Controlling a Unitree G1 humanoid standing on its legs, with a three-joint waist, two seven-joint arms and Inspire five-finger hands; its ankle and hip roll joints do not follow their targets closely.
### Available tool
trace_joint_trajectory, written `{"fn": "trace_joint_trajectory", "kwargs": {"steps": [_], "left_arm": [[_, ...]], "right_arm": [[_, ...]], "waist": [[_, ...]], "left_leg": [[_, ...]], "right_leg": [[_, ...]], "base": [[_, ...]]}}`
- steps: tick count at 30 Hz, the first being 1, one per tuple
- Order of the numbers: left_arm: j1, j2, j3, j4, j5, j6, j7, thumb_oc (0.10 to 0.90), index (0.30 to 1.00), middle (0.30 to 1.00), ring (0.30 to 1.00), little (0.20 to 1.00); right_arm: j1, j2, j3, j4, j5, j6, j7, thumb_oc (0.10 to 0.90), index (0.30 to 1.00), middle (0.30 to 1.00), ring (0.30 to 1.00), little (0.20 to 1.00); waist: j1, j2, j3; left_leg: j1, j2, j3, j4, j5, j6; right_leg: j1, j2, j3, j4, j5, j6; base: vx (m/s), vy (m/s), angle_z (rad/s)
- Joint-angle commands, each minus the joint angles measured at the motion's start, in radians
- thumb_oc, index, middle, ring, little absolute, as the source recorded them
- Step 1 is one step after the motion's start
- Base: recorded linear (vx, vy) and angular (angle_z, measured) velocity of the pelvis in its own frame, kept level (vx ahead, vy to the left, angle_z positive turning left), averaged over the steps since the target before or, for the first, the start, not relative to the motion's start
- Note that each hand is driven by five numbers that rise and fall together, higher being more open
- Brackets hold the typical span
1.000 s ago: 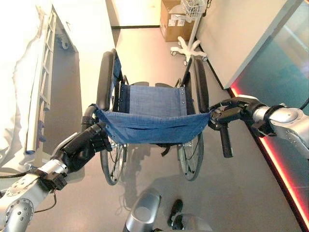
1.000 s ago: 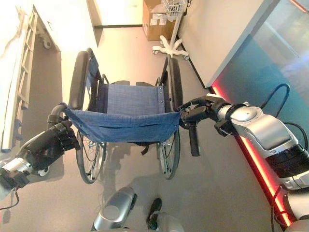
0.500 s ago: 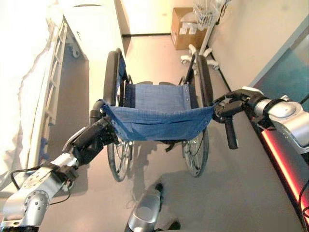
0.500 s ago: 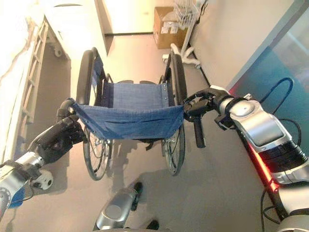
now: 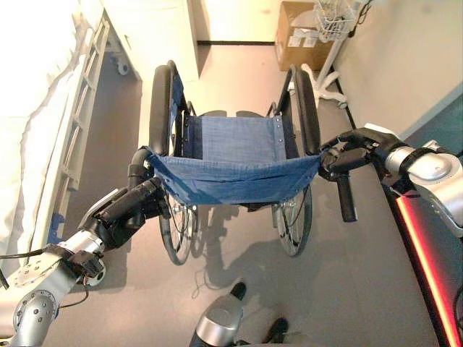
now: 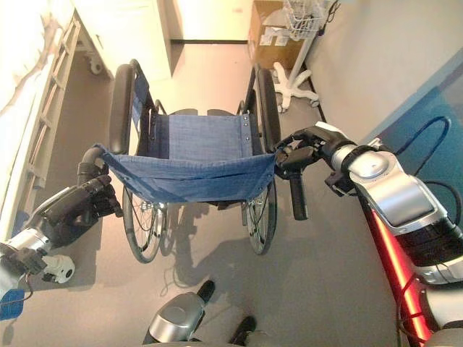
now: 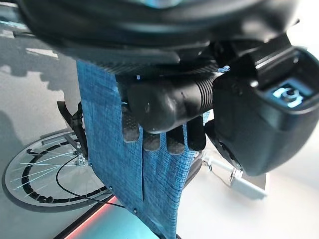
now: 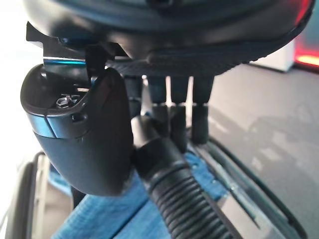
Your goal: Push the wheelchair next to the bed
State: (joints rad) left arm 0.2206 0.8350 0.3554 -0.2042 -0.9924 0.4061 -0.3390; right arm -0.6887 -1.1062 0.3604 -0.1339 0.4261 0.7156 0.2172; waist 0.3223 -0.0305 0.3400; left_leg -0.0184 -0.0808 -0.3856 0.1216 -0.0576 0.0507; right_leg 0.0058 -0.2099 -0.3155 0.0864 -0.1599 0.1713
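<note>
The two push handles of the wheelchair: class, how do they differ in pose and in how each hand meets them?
The left handle curves up beside the backrest, while the right handle hangs down and sticks out past the right hand. The left hand wraps the left handle from above; the right hand grips its handle near the top. Both handles are black and each is held by a shut hand.

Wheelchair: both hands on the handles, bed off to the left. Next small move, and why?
Probably turn the wheelchair a little to the left, toward the bed. The left hand and right hand are each curled round a push handle, the bed runs alongside on the robot's left with a strip of floor between, and the chair's front sits partway along the bed rail.
</note>
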Motion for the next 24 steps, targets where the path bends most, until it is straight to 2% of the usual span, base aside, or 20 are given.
{"fn": "trace_joint_trajectory", "kwargs": {"steps": [1, 4, 6, 9, 10, 16, 18, 19, 21, 22, 23, 24], "left_arm": [[-0.087, 0.185, 0.046, -0.135, -0.076, -0.155, -0.019, 0.400, 0.300, 0.300, 0.300, 0.300], [-0.072, 0.175, 0.035, -0.147, -0.068, -0.155, -0.019, 0.400, 0.300, 0.300, 0.300, 0.300], [-0.027, 0.147, 0.053, -0.177, -0.059, -0.155, -0.021, 0.400, 0.300, 0.300, 0.300, 0.300], [0.021, 0.109, 0.078, -0.202, -0.053, -0.151, -0.036, 0.400, 0.300, 0.300, 0.300, 0.300], [0.038, 0.090, 0.087, -0.207, -0.050, -0.149, -0.042, 0.400, 0.300, 0.300, 0.300, 0.300], [0.042, 0.037, 0.067, -0.227, -0.035, -0.131, -0.060, 0.400, 0.300, 0.300, 0.300, 0.300], [0.027, 0.026, 0.054, -0.223, -0.030, -0.124, -0.056, 0.400, 0.300, 0.300, 0.300, 0.300], [0.014, 0.014, 0.041, -0.219, -0.022, -0.117, -0.054, 0.400, 0.300, 0.300, 0.300, 0.300], [-0.004, 0.004, 0.027, -0.204, -0.024, -0.113, -0.049, 0.400, 0.300, 0.300, 0.300, 0.300], [-0.013, 0.002, 0.022, -0.195, -0.021, -0.111, -0.054, 0.400, 0.300, 0.300, 0.300, 0.300], [-0.026, 0.003, 0.011, -0.184, -0.016, -0.106, -0.063, 0.400, 0.300, 0.300, 0.300, 0.300], [-0.031, 0.003, 0.006, -0.180, -0.014, -0.106, -0.067, 0.400, 0.300, 0.300, 0.300, 0.300]], "right_arm": [[-0.230, 0.028, 0.032, -0.077, 0.095, -0.145, -0.020, 0.400, 0.300, 0.300, 0.300, 0.300], [-0.249, -0.006, 0.053, -0.087, 0.148, -0.132, -0.025, 0.400, 0.300, 0.300, 0.300, 0.300], [-0.258, -0.026, 0.069, -0.091, 0.175, -0.128, -0.034, 0.400, 0.300, 0.300, 0.300, 0.300], [-0.268, -0.016, 0.100, -0.089, 0.169, -0.121, -0.049, 0.400, 0.300, 0.300, 0.300, 0.300], [-0.265, -0.006, 0.104, -0.087, 0.153, -0.116, -0.041, 0.400, 0.300, 0.300, 0.300, 0.300], [-0.189, 0.053, 0.075, -0.099, 0.043, -0.099, -0.009, 0.400, 0.300, 0.300, 0.300, 0.300], [-0.174, 0.064, 0.070, -0.104, 0.023, -0.100, -0.003, 0.400, 0.300, 0.300, 0.300, 0.300], [-0.166, 0.074, 0.067, -0.105, 0.007, -0.096, 0.001, 0.400, 0.300, 0.300, 0.300, 0.300], [-0.153, 0.104, 0.061, -0.104, -0.042, -0.086, 0.017, 0.400, 0.300, 0.300, 0.300, 0.300], [-0.162, 0.120, 0.068, -0.101, -0.054, -0.069, 0.012, 0.400, 0.300, 0.300, 0.300, 0.300], [-0.170, 0.145, 0.071, -0.090, -0.073, -0.046, 0.006, 0.400, 0.300, 0.300, 0.300, 0.300], [-0.173, 0.151, 0.072, -0.085, -0.081, -0.039, 0.006, 0.400, 0.300, 0.300, 0.300, 0.300]], "waist": [[0.053, -0.094, -0.145], [0.053, -0.114, -0.155], [0.064, -0.129, -0.162], [0.074, -0.133, -0.165], [0.070, -0.131, -0.163], [0.036, -0.120, -0.154], [0.028, -0.117, -0.152], [0.026, -0.109, -0.150], [0.040, -0.091, -0.148], [0.047, -0.080, -0.149], [0.051, -0.065, -0.153], [0.052, -0.063, -0.152]], "left_leg": [[-0.072, 0.128, 0.274, 0.126, -0.070, -0.108], [-0.082, 0.154, 0.249, 0.153, -0.059, -0.126], [-0.082, 0.181, 0.232, 0.167, -0.013, -0.146], [-0.093, 0.199, 0.242, 0.203, 0.039, -0.156], [-0.103, 0.209, 0.270, 0.238, 0.060, -0.158], [-0.124, 0.268, 0.405, 0.375, 0.119, -0.162], [-0.133, 0.274, 0.440, 0.416, 0.115, -0.159], [-0.133, 0.273, 0.452, 0.432, 0.100, -0.159], [-0.106, 0.194, 0.477, 0.342, 0.042, -0.136], [-0.097, 0.169, 0.510, 0.272, 0.048, -0.135], [-0.116, 0.166, 0.569, 0.207, 0.056, -0.148], [-0.119, 0.164, 0.587, 0.188, 0.064, -0.148]], "right_leg": [[0.013, -0.055, 0.040, -0.002, 0.224, 0.039], [0.032, -0.015, 0.049, -0.014, 0.181, 0.035], [0.046, 0.025, 0.038, -0.017, 0.147, 0.007], [0.060, 0.057, 0.023, -0.021, 0.123, -0.030], [0.066, 0.072, 0.008, -0.018, 0.109, -0.051], [0.084, 0.112, -0.091, -0.002, 0.073, -0.119], [0.090, 0.115, -0.122, 0.004, 0.067, -0.133], [0.098, 0.119, -0.139, 0.007, 0.062, -0.138], [0.108, 0.116, -0.172, 0.023, 0.060, -0.125], [0.117, 0.123, -0.190, 0.034, 0.056, -0.121], [0.147, 0.149, -0.209, 0.038, 0.028, -0.124], [0.155, 0.152, -0.214, 0.036, 0.023, -0.127]], "base": [[0.24, -0.284, 0.61], [0.33, -0.315, 1.41], [0.37, -0.319, 0.69], [0.24, -0.207, 0.32], [0.19, -0.200, 0.25], [0.20, -0.216, 0.40], [0.18, -0.143, 0.66], [0.21, -0.077, 0.51], [0.27, -0.011, 0.55], [0.38, -0.007, 0.42], [0.30, -0.016, 0.31], [0.39, -0.011, 0.30]]}}
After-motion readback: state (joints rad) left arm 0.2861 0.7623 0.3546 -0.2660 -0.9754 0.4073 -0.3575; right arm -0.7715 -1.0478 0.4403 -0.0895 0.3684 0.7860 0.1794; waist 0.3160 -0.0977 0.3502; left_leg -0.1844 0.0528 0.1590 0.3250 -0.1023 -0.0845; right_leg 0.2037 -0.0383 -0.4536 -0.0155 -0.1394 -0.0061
